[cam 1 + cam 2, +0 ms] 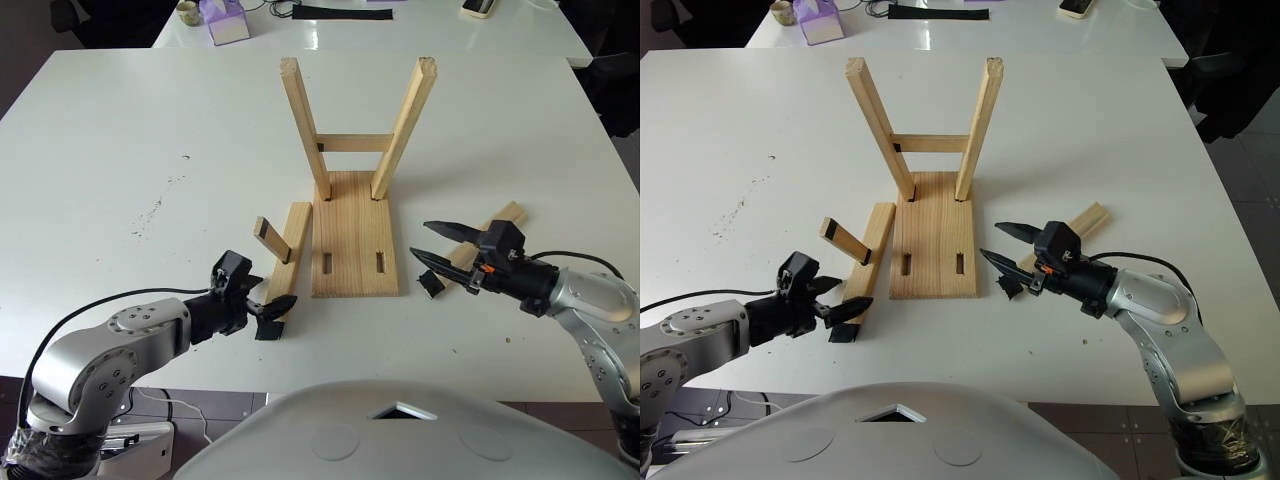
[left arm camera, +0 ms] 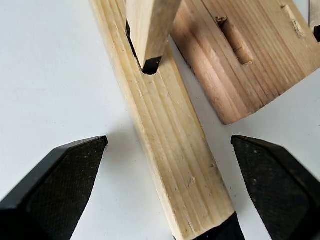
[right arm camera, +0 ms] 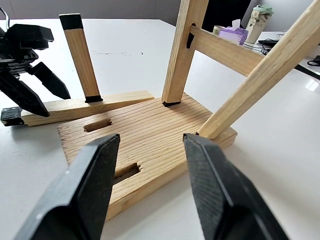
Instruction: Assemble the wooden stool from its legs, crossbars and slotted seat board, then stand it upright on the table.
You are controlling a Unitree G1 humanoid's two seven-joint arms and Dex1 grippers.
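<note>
The slotted seat board (image 1: 355,240) lies flat mid-table. Two legs (image 1: 305,125) stand tilted in its far slots, joined by a crossbar (image 1: 352,142); the two near slots (image 1: 328,262) are empty. Left of the board lies a loose leg (image 1: 292,240) with a short crossbar (image 1: 267,237) stuck in it. My left gripper (image 1: 272,312) is open, its fingers either side of that leg's near end (image 2: 185,175) without gripping it. Right of the board my right gripper (image 1: 422,238) is open and holds nothing, above another loose leg (image 1: 503,218). The right wrist view faces the board (image 3: 150,130).
A second table stands behind with a tissue box (image 1: 225,20), a cup (image 1: 188,12) and a black strip (image 1: 340,13). Dark specks (image 1: 160,205) mark the left of the white table (image 1: 120,130). Its near edge runs just below both grippers.
</note>
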